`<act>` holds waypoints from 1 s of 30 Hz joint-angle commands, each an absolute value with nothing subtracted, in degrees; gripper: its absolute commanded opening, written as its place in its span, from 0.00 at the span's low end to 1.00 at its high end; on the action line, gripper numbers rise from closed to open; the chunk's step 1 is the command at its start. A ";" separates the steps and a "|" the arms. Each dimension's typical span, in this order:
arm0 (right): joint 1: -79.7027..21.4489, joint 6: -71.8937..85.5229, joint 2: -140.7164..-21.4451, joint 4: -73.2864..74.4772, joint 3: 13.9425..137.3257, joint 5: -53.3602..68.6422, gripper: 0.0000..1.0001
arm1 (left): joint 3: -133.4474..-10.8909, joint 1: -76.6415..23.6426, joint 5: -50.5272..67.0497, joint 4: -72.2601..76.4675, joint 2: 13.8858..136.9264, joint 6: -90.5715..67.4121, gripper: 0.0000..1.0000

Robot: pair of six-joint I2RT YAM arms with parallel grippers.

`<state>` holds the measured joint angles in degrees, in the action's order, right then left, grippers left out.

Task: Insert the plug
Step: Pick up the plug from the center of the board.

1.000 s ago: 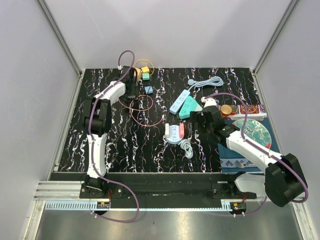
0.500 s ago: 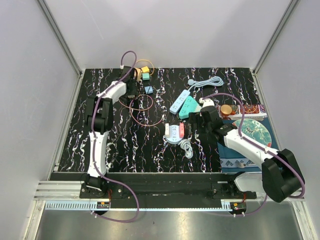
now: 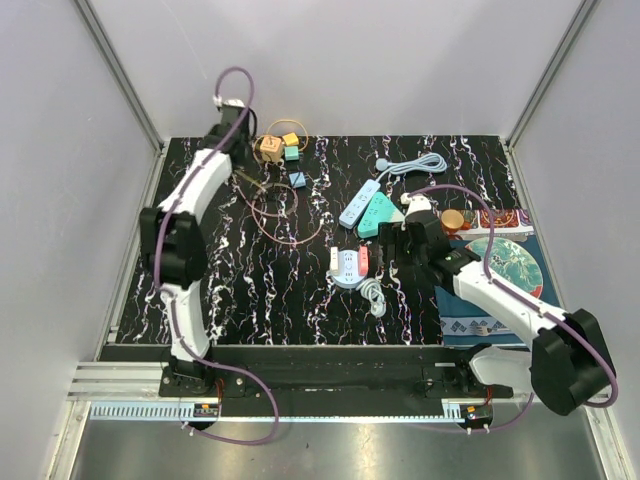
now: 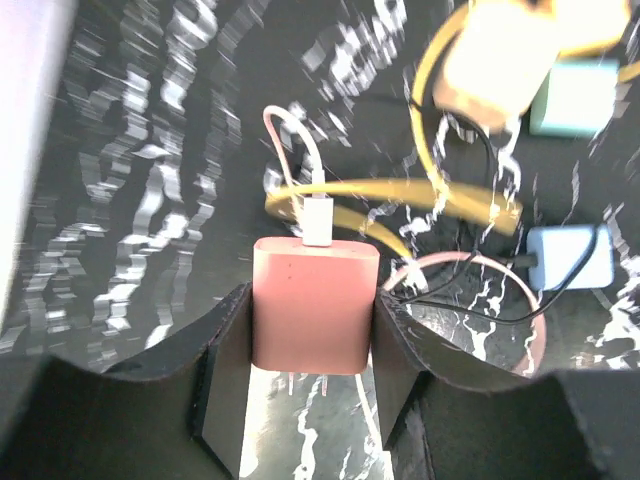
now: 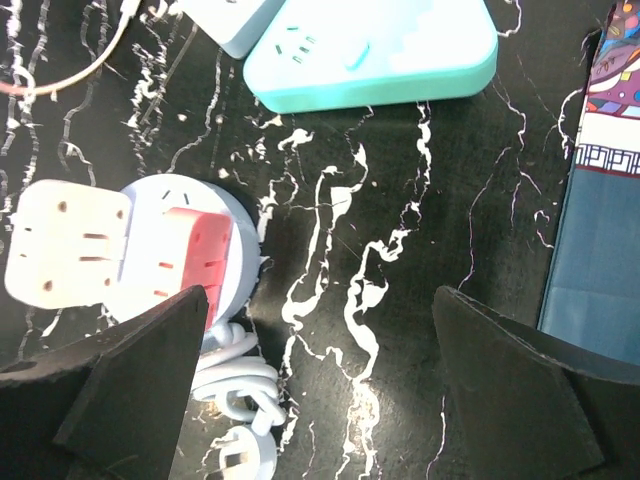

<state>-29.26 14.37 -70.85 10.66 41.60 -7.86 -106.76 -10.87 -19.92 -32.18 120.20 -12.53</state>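
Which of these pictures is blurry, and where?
Left wrist view: the table and yellow block are smeared, the block washed out, while the pink charger in the left claw looks sharp. Right wrist and top views: crisp except for the blurred left arm in the top view, evenly lit.

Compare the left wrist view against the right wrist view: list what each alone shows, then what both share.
Left wrist only: a pink rectangular charger block clamped in the left gripper, a white connector seated at its far end, a yellow cable, a pale blue adapter. Right wrist only: the open right gripper, a teal power strip, a round white-and-red socket hub, a coiled white cord. Shared: the black marbled tabletop.
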 commanded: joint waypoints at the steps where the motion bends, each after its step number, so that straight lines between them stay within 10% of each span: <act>1: -29.79 15.82 -65.58 12.56 45.35 -5.54 0.99 | -113.97 -8.79 -31.46 -34.87 103.20 -12.65 0.00; 8: -29.79 18.72 -58.37 17.75 46.76 -3.43 0.99 | -119.02 -8.70 -35.07 -41.14 89.23 -16.08 0.00; 23: -29.79 21.18 -54.49 24.26 46.41 2.72 0.99 | -74.19 -12.39 -8.79 -46.84 70.14 -24.79 0.00; 30: -29.79 21.80 -55.02 24.43 47.46 5.18 0.98 | -88.98 -13.09 -9.93 -50.00 73.38 -22.24 0.00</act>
